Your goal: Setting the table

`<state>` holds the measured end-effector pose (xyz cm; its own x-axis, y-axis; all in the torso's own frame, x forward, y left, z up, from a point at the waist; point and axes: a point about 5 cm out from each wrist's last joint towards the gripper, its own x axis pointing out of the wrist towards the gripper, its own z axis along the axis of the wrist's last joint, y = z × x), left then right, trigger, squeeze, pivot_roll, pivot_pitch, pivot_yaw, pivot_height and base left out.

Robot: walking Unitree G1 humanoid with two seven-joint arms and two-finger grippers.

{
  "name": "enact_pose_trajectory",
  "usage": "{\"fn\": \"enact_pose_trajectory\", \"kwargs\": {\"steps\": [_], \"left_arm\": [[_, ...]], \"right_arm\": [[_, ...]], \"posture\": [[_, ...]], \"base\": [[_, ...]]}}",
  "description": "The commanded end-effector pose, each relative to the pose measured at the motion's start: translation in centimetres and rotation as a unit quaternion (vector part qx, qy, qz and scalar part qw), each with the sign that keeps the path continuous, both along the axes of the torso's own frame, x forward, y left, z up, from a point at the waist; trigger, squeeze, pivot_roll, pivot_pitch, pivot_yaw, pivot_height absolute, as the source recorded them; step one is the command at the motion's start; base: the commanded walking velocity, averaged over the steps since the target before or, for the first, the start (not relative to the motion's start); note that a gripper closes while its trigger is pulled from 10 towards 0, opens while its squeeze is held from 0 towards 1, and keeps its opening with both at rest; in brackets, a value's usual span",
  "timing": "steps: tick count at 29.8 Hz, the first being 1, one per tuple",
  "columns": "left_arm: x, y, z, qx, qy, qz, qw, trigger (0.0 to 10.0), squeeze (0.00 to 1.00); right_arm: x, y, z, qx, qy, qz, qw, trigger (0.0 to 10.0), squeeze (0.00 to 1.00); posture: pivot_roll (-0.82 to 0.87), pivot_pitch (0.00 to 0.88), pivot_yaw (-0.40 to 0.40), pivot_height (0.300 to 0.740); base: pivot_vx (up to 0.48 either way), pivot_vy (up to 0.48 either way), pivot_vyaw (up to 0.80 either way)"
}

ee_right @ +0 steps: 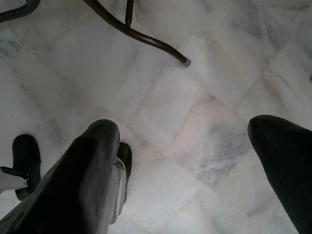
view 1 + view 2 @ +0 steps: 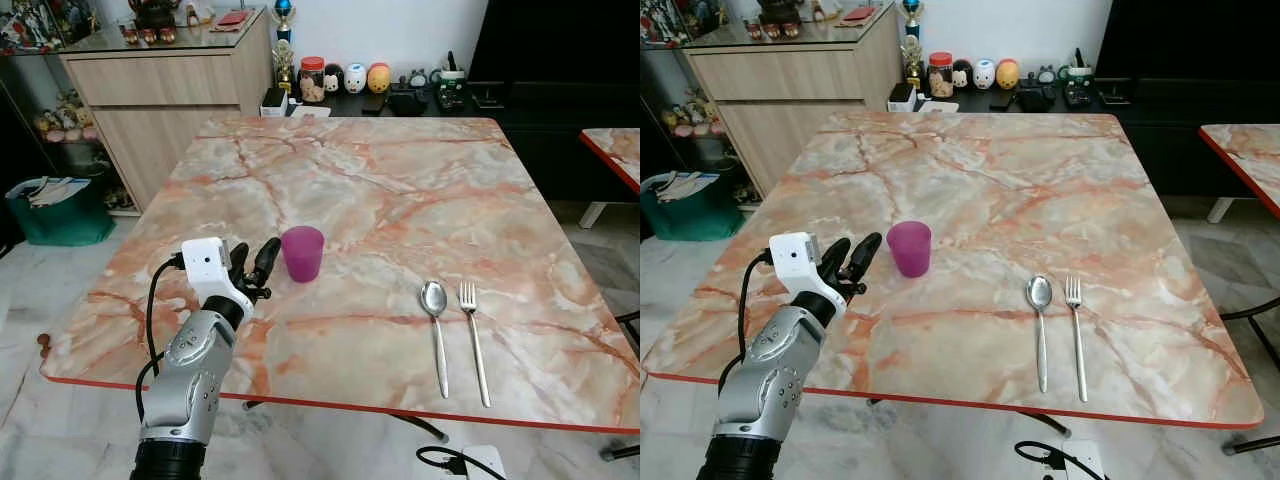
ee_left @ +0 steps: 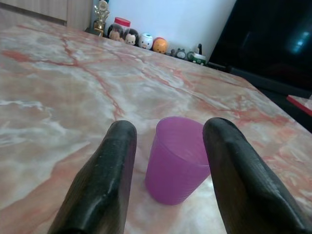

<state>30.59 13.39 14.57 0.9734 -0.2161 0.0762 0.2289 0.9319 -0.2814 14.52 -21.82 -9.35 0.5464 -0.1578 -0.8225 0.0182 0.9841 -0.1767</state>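
Left gripper lined up on the purple cup, nothing gripped yet.

The small purple plastic cup point(image 2: 302, 252) is seen upright on the pink-veined marble worktop point(image 2: 400, 190), straight ahead of the left gripper point(image 2: 252, 268) and just beyond its fingertips; in the left wrist view the cup is framed between the two black fingers point(image 3: 105, 180), which are held apart and, as far as can be judged, clear of its wall. The left arm is plainly the nearer one, and a short push forward would be called for before closing. The right gripper point(image 1: 195, 170) is hung over the white marble floor point(image 1: 185, 97), fingers spread wide. A steel spoon point(image 2: 436, 320) and steel fork point(image 2: 472, 330) are laid side by side, well apart from the cup on the right, handles toward the near edge.
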Motion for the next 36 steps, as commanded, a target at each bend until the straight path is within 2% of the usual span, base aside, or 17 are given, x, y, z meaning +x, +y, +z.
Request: {"fn": "enact_pose_trajectory", "kwargs": {"steps": [1,3,4,5,6,9,15,25,36], "left_arm": [[0.0,0.2,0.2,0.012,-0.002,0.008,1.000,10.0,1.00],[0.0,0.5,0.3,0.011,-0.003,0.020,1.000,10.0,1.00],[-0.1,0.7,0.4,0.010,-0.006,0.026,1.000,10.0,0.15],[-0.1,0.7,0.4,0.010,-0.006,0.026,1.000,10.0,0.15],[-0.3,1.1,0.6,0.019,-0.013,0.032,0.999,10.0,0.00],[-0.6,1.9,0.8,0.033,-0.019,0.048,0.998,10.0,0.00],[-0.9,2.8,0.6,0.033,-0.016,0.064,0.997,10.0,0.00],[-0.6,2.3,1.1,0.044,-0.025,0.062,0.997,10.0,0.00],[-0.7,2.4,1.3,0.046,-0.030,0.064,0.996,10.0,0.00]], "right_arm": [[0.0,0.1,0.0,0.000,0.000,-0.002,1.000,10.0,0.00],[0.0,0.1,0.0,0.000,0.000,-0.003,1.000,10.0,0.00],[0.0,0.0,0.0,-0.001,0.000,0.001,1.000,10.0,0.00],[0.0,0.0,0.0,-0.001,0.000,0.001,1.000,10.0,0.00],[0.0,0.0,0.0,-0.003,-0.001,0.006,1.000,10.0,0.00],[0.0,-0.1,0.0,-0.012,0.003,0.008,1.000,10.0,0.00],[-0.2,-0.4,0.0,-0.030,0.013,0.006,0.999,10.0,0.00],[-0.3,-0.4,-0.1,-0.027,0.012,-0.013,0.999,10.0,0.00],[0.2,-0.1,0.1,-0.020,-0.009,0.012,1.000,10.0,0.00]], "posture": [[-0.04,0.000,0.027,0.732],[-0.03,0.000,0.021,0.732],[-0.03,0.000,0.018,0.732],[-0.03,0.000,0.018,0.732],[-0.02,0.000,0.015,0.732],[-0.02,0.000,0.013,0.732],[-0.03,0.000,0.010,0.732],[-0.03,0.000,0.015,0.732],[-0.03,0.000,0.020,0.732]], "base": [[0.000,0.000,0.00],[0.000,0.000,0.00],[0.000,0.000,0.00],[0.000,0.000,0.00],[0.000,0.000,0.00],[0.000,0.000,0.00],[0.000,0.000,0.00],[0.000,0.000,0.00],[0.000,0.000,0.00]]}}
